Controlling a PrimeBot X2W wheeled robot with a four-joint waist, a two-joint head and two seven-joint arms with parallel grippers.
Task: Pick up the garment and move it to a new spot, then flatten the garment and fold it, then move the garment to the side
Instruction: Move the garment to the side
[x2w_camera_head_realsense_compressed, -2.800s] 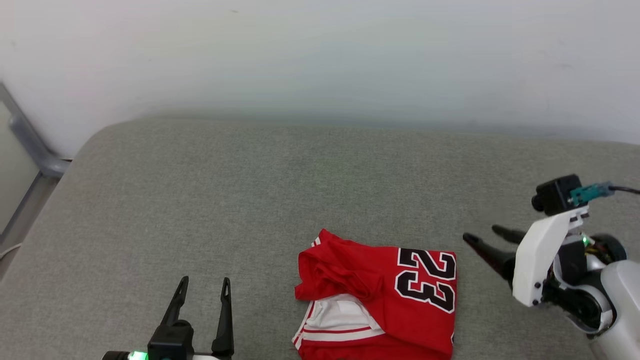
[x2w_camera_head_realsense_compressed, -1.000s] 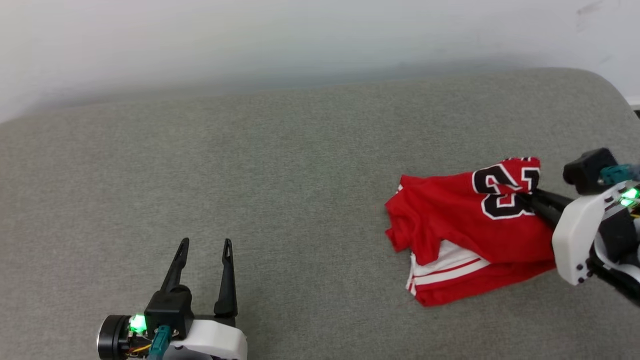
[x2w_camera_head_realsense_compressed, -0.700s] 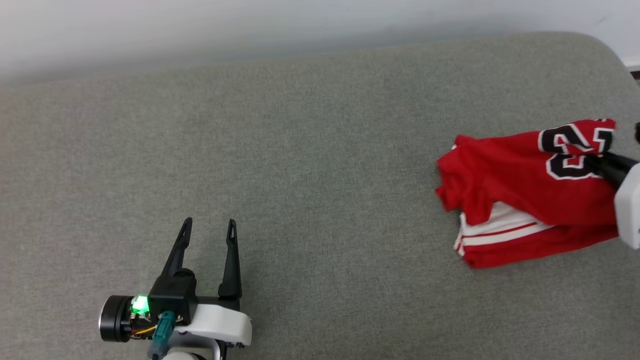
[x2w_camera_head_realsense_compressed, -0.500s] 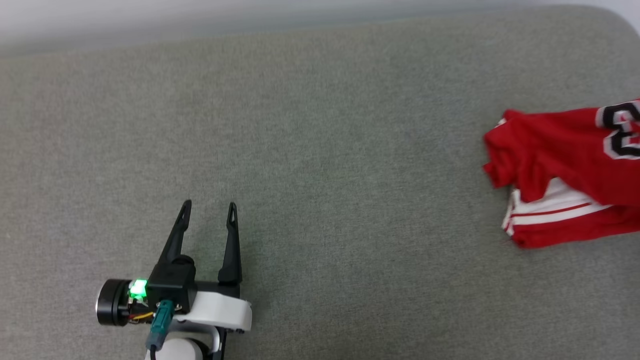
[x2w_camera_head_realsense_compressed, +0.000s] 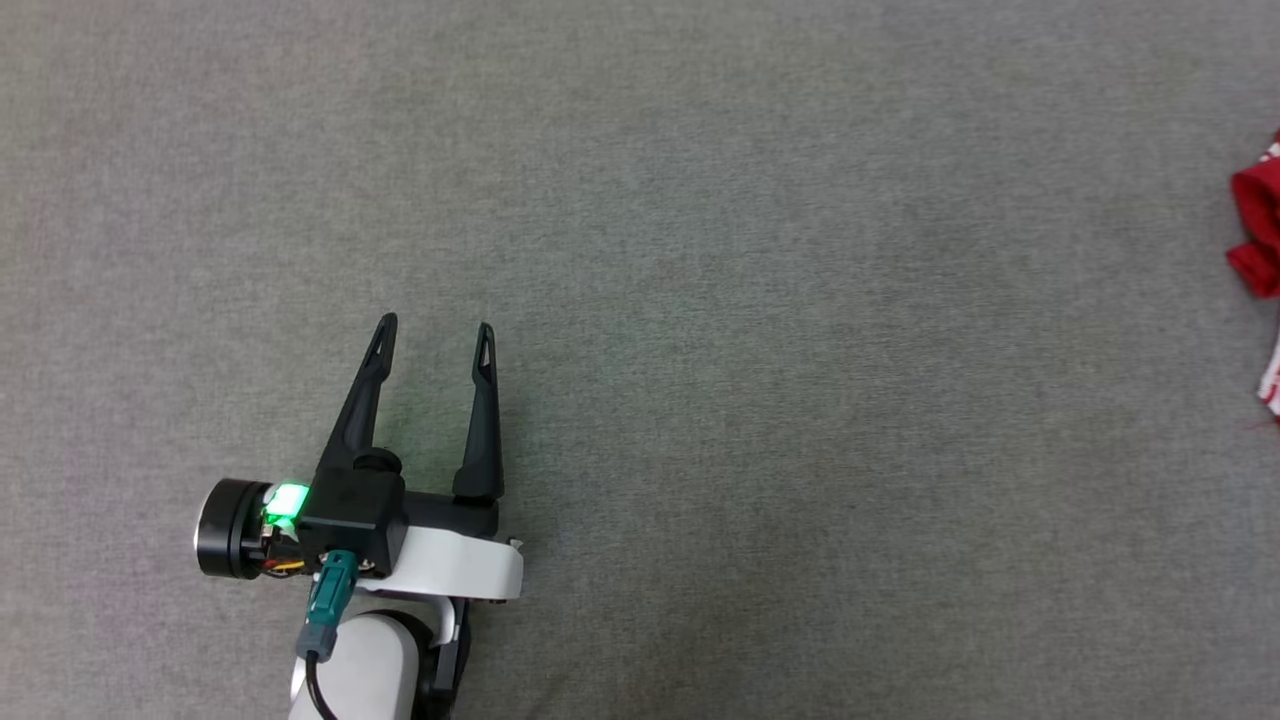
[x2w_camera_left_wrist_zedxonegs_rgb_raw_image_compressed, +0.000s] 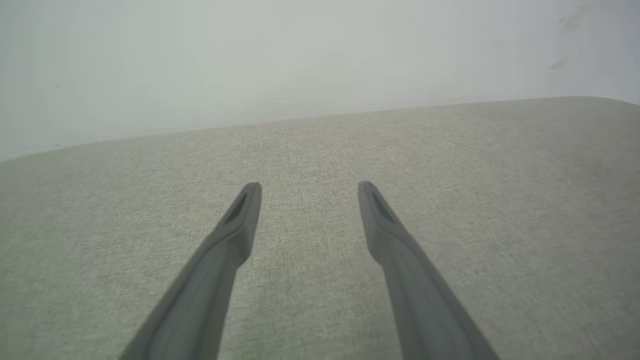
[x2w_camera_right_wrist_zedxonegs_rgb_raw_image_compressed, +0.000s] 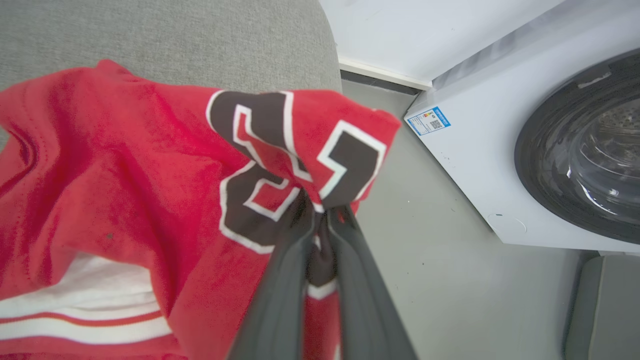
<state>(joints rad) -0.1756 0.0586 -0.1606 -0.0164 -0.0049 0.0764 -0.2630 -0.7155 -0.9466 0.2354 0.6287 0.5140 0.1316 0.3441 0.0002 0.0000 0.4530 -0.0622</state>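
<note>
The red garment (x2w_camera_right_wrist_zedxonegs_rgb_raw_image_compressed: 125, 185), folded, with black white-outlined numbers and a white striped sleeve, hangs bunched from my right gripper (x2w_camera_right_wrist_zedxonegs_rgb_raw_image_compressed: 320, 210), whose two dark fingers are shut on the cloth by the lettering. In the head view a small red edge of the garment (x2w_camera_head_realsense_compressed: 1258, 230) shows at the far right border. My left gripper (x2w_camera_head_realsense_compressed: 435, 335) hovers over the grey cushion at lower left, open, with nothing between its fingers (x2w_camera_left_wrist_zedxonegs_rgb_raw_image_compressed: 240, 220).
The grey fabric cushion (x2w_camera_head_realsense_compressed: 700, 300) spreads under both arms; its rounded corner (x2w_camera_right_wrist_zedxonegs_rgb_raw_image_compressed: 320, 55) ends beside a pale floor (x2w_camera_right_wrist_zedxonegs_rgb_raw_image_compressed: 440, 270). A white washing machine (x2w_camera_right_wrist_zedxonegs_rgb_raw_image_compressed: 480, 145) with a dark round door stands past that corner. A white wall (x2w_camera_left_wrist_zedxonegs_rgb_raw_image_compressed: 300, 60) rises behind the cushion.
The head view has swung, so the garment has slid from right of centre to the right border. My right gripper took hold of the garment by the numbers and lifted that edge. The left gripper stays open.
</note>
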